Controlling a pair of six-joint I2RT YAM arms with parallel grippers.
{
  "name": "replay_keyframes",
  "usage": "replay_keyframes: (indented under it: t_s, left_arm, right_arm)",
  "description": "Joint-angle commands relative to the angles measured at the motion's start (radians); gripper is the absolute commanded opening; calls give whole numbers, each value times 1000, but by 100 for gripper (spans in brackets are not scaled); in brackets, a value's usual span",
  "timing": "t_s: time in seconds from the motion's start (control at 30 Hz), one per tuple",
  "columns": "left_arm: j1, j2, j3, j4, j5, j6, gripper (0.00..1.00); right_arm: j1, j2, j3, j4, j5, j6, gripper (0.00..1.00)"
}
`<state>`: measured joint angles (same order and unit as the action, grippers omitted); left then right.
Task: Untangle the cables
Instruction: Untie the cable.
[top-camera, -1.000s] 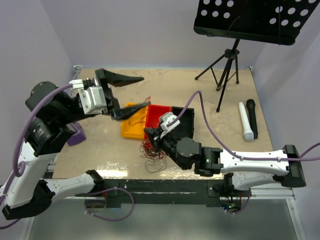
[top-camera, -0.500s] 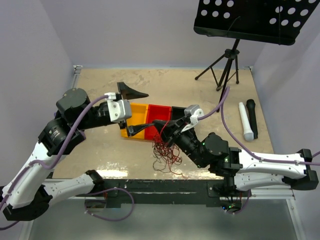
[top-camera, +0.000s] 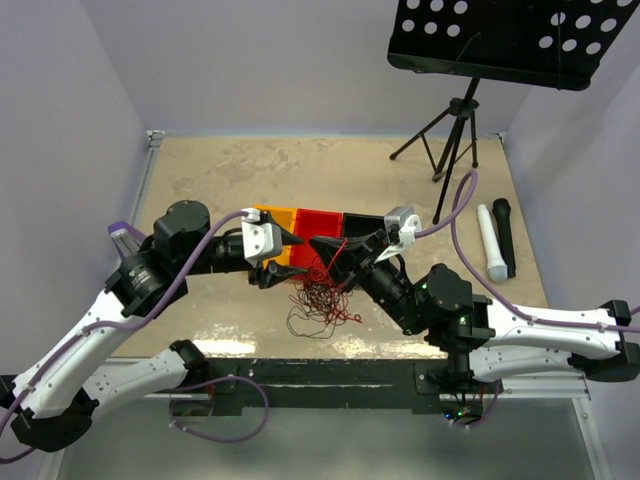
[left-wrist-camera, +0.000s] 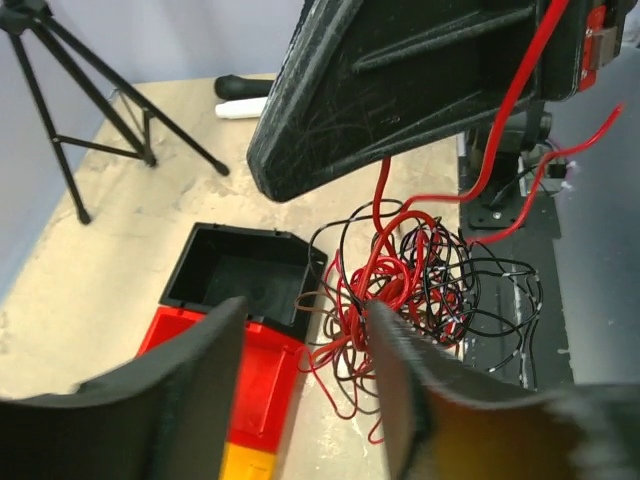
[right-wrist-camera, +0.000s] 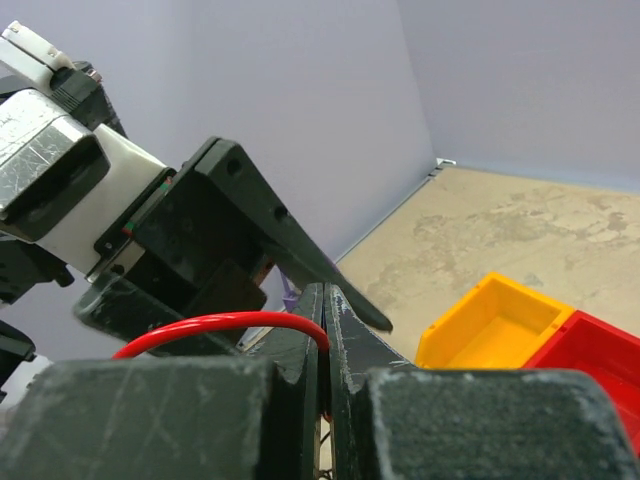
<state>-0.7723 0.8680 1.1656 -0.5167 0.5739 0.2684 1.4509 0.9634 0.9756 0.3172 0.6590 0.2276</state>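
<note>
The cables (top-camera: 320, 298) are a snarl of thin red and dark wires hanging in the air in front of the bins; in the left wrist view the snarl (left-wrist-camera: 412, 280) hangs just beyond my fingers. My right gripper (top-camera: 318, 243) is shut on a red strand (right-wrist-camera: 230, 324) and holds it up above the snarl; the strand (left-wrist-camera: 520, 90) runs up along its finger. My left gripper (top-camera: 289, 258) is open and empty, right beside the right gripper's tip, with its jaws at the left edge of the snarl (left-wrist-camera: 300, 335).
A row of yellow (top-camera: 278, 216), red (top-camera: 322, 224) and black (top-camera: 360, 224) bins sits just behind the snarl. A music stand's tripod (top-camera: 452, 135) stands at the back right. A white (top-camera: 489, 245) and a black (top-camera: 503, 232) microphone lie at the right.
My left gripper has come almost straight down to the snarl. My right gripper has risen and drawn the red strand up and back.
</note>
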Motion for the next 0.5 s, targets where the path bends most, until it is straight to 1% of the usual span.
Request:
replay_keyframes:
  t_s: [0.0,0.03,0.2,0.23,0.4,0.47]
  left_arm:
    - [4,23,25,86,90,-41,47]
    - [4,26,28,90,96,-47,45]
    - [4,42,17,75,148,-43,47]
    - [4,46,17,64,170,-43,49]
    - [4,69,13,34,267,-41,64]
    - [4,80,12,12,280,-23,67]
  right_arm:
    - [-3,-5,24,56,-29,10,0]
    - [-3,-2,28,54,-30,10,0]
    - [-3,9,43,62,-45,7,0]
    - [-1,11,47,60,-47,7,0]
    - [-3,17,57,57,-50,3,0]
    - [-3,20,61,57,-52,-1,0]
